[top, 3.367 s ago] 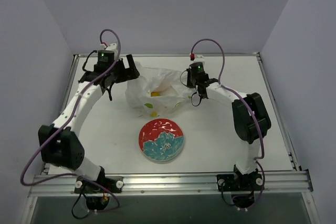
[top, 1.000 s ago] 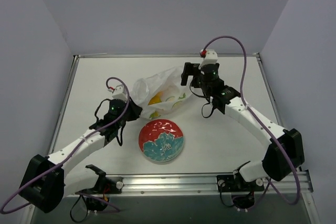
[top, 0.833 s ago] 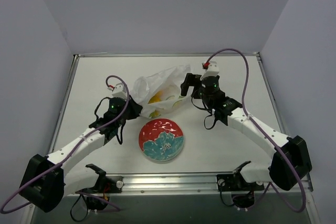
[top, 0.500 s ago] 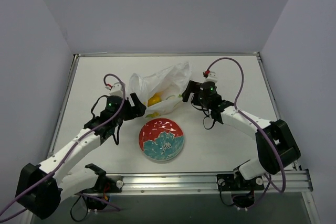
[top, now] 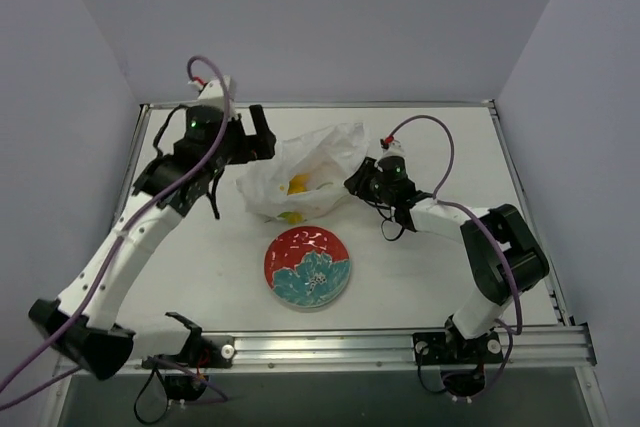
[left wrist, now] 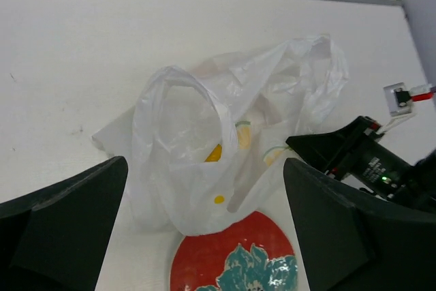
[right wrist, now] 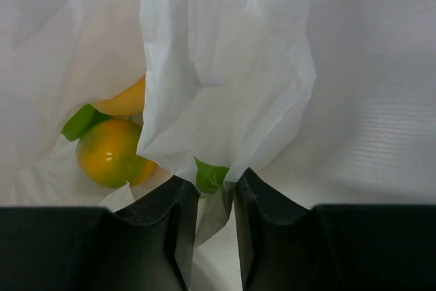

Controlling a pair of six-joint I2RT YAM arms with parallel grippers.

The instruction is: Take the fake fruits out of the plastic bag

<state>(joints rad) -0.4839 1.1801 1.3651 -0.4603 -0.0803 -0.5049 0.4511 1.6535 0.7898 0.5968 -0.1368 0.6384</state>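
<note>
**Top view.** The plastic bag (top: pixel 300 169) lies crumpled on the white surface (top: pixel 430 267), just beyond the floral plate (top: pixel 307 266). The fake fruits (top: pixel 295 185) show only as yellow blots through the film, so none is out yet. The left tool (top: pixel 252 139) hangs at the bag's far-left corner with its fingers wide apart, gripping nothing. The right tool (top: pixel 358 179) sits low against the bag's right edge.

**Left wrist.** The bag's mouth is a slack loop of thin, wrinkly, translucent film. Its handles have flopped toward the other arm. A yellow fruit (left wrist: pixel 214 153) rests deep inside. The dark fingers of this tool frame the bag without touching it.

**Right wrist.** The jaws stand nearly together with a hanging fold of film between them — clamped on the bag, by the look of it. A green piece (right wrist: pixel 210 176) sits right behind that fold, at the fingertips. Further in lie a glossy round orange-yellow fruit (right wrist: pixel 109 153) and a flat green leaf shape (right wrist: pixel 80 122).

**Risks.**
- The film is soft and slick, so it may slide out of the pinch or stretch and tear under a hard pull.
- With nothing gripping the other side, the whole bag may drag along rather than open.
- The green piece could get caught in the grip.
- The fruits are smooth and rounded — tipped out fast, they would likely roll past the plate.
</note>
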